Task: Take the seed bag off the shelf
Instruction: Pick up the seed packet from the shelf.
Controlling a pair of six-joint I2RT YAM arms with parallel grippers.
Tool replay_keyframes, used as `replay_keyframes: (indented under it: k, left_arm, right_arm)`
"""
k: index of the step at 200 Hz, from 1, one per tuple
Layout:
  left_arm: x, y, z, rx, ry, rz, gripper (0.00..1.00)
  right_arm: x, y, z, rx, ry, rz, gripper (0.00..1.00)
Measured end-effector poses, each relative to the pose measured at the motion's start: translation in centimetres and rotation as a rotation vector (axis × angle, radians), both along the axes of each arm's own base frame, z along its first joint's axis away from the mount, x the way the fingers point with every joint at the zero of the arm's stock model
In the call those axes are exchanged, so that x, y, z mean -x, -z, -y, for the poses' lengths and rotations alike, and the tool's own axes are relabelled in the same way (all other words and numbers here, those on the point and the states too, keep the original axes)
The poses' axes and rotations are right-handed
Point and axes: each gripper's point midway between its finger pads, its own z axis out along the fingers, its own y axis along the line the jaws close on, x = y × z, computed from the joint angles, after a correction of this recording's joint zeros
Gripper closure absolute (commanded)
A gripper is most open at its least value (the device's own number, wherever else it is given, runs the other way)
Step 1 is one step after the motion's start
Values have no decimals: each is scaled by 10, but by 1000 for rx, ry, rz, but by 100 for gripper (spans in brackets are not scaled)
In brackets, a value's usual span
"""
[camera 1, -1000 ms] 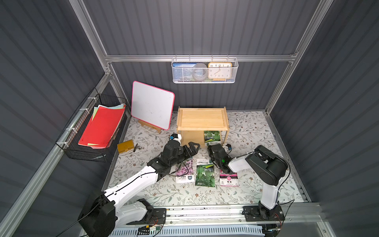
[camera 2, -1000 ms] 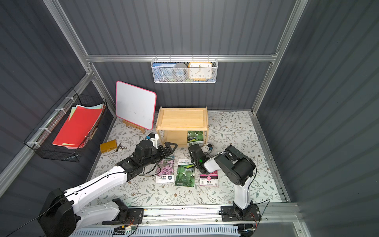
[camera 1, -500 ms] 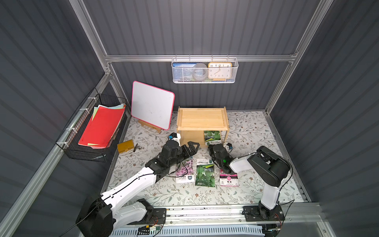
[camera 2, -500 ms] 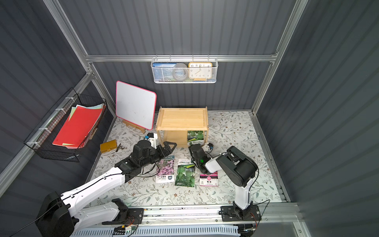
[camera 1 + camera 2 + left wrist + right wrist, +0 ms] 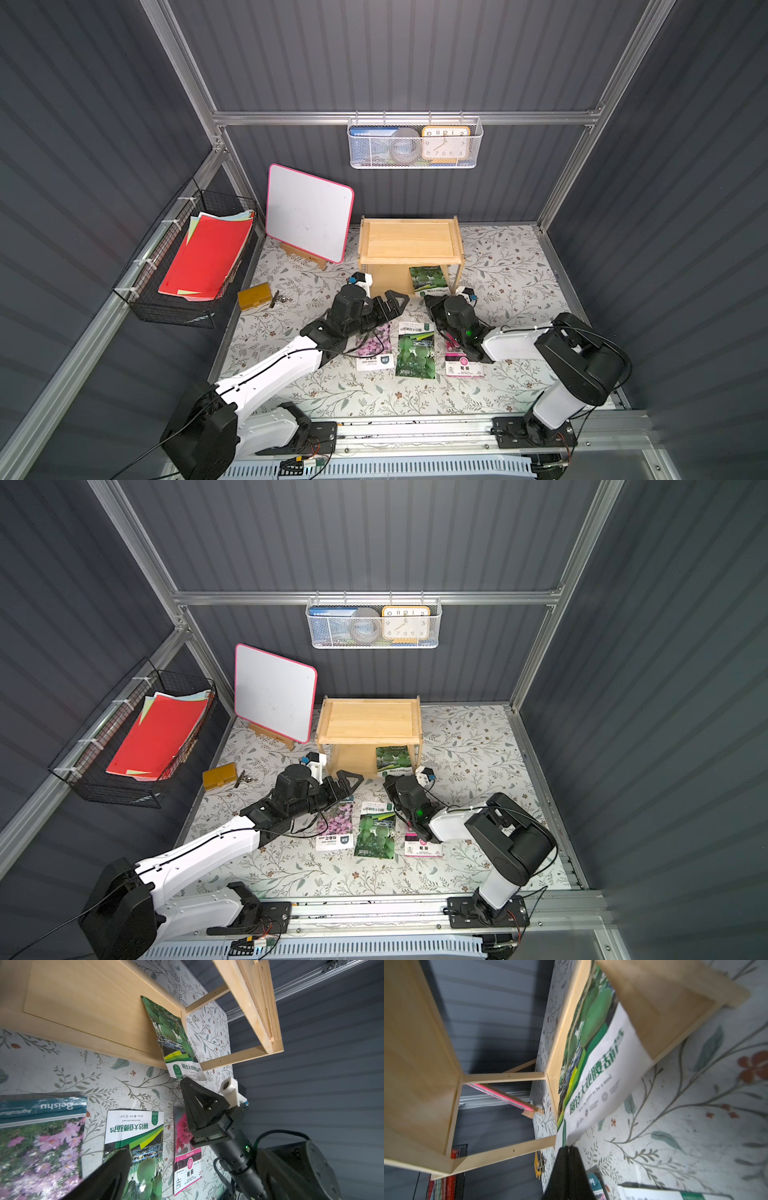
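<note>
The shelf point(image 5: 409, 241) point(image 5: 368, 721) is a small pine rack at the back of the floor. A green seed bag point(image 5: 427, 280) point(image 5: 392, 760) lies on its lower tier, its white end hanging over the front edge. My right gripper point(image 5: 431, 298) point(image 5: 389, 780) is shut on that white end, as the right wrist view shows at the seed bag point(image 5: 593, 1059) and right gripper point(image 5: 568, 1148). My left gripper point(image 5: 392, 307) point(image 5: 347, 789) stands open in front of the shelf's left half, holding nothing. The left wrist view shows the seed bag point(image 5: 172, 1036) and the right gripper point(image 5: 184, 1081).
Three seed packets lie on the floor in front: a pink-flower one point(image 5: 374, 349), a green one point(image 5: 417, 351) and a hollyhock one point(image 5: 463, 365). A whiteboard point(image 5: 307, 212) leans left of the shelf. A yellow box point(image 5: 254, 296) and a black basket point(image 5: 195, 257) are further left.
My left arm has hardly moved. The right gripper stays shut on the bag's end, and has lifted it a little, tilting the bag.
</note>
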Motion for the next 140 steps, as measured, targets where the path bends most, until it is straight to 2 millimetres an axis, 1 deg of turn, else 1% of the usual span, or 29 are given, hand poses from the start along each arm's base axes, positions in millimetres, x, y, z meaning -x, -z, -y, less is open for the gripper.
replay_keyframes:
  k: [27,56,70,84,113,140]
  left_arm:
    - [6,3,4,35,26,-19,0]
    - [10,0,9,67,53,-32,0]
    - [11,2,13,78,70,-45,0]
    - [12,9,18,84,95,-68,0]
    - [11,33,29,86,131,-144,0]
    - [10,45,36,106,143,-179,0]
  right_arm:
    - [10,-15,-5,12,-70,23,100]
    - [21,-25,-3,39,-113,37,100]
    - [24,-29,-2,54,-128,41,100]
    - [26,-31,-2,60,-140,44,100]
    - [30,-31,-4,67,-163,40,100]
    - [32,-28,-6,70,-176,33,100]
